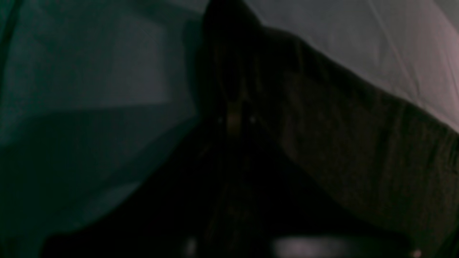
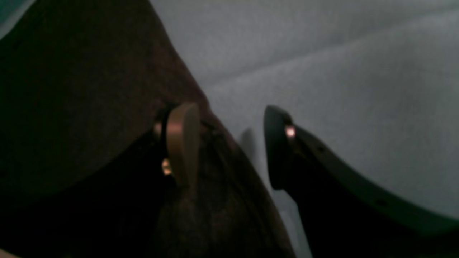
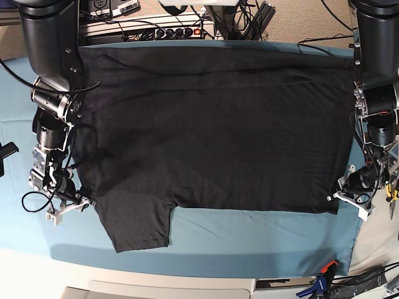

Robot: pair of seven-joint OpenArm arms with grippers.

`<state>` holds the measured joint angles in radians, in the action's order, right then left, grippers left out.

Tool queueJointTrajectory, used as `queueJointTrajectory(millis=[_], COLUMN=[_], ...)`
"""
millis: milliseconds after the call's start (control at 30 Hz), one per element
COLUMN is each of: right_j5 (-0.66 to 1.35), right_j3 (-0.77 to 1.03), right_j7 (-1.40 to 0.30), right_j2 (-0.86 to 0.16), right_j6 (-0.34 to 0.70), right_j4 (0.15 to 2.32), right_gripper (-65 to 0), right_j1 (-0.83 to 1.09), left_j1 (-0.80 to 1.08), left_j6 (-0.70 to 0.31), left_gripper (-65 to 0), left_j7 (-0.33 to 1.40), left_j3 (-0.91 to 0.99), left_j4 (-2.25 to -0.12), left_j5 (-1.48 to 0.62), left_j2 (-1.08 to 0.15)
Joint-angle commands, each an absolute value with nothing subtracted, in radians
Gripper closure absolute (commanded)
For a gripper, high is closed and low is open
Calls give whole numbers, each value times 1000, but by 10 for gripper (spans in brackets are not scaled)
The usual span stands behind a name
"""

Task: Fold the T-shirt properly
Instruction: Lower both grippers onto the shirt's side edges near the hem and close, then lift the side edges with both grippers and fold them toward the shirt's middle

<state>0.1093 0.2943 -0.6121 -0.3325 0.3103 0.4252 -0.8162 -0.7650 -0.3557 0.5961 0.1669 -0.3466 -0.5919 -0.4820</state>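
Garment: black T-shirt (image 3: 212,131) lies spread flat on the teal cloth cover (image 3: 249,240) of the counter, one short sleeve (image 3: 137,224) sticking out toward the counter's near edge.
Left gripper: left gripper (image 3: 341,192) sits at the T-shirt's near corner on the base view's right side, pressed together; the left wrist view shows dark fabric bunched right at its tip, so it appears to be pinching the hem, though the blur leaves that uncertain.
Right gripper: right gripper (image 2: 229,143) hangs at the T-shirt's opposite edge, just beside the sleeve, partly open, one finger (image 2: 183,139) over the black cloth and the other over the bare cover, nothing held.
Step in hand: judged to be securing both near corners before the first fold.
Doing it well: the right gripper probably needs to close on the T-shirt's edge alone, not the cover beneath, and both arms should then lift evenly so the fabric stays taut and creases little.
Risk: catching the cover with the T-shirt would drag the whole layout askew.
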Motion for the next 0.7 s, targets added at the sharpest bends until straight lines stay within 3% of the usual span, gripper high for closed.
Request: queueJointTrajectory(millis=[0, 667], right_j5=[119, 124], right_j3=[297, 296], right_j7=[-581, -557], right_j2=[-347, -322], right_j6=[313, 307], right_j4=[443, 443], right_gripper=[-294, -294], right_j1=[-859, -790], left_j1=[-803, -803], left_j6=[-368, -393], left_gripper=[0, 0], left_j7=[576, 575], left_j3=[172, 172], left_j4=[-360, -360], left_j5=[-606, -606], left_j2=[-496, -496])
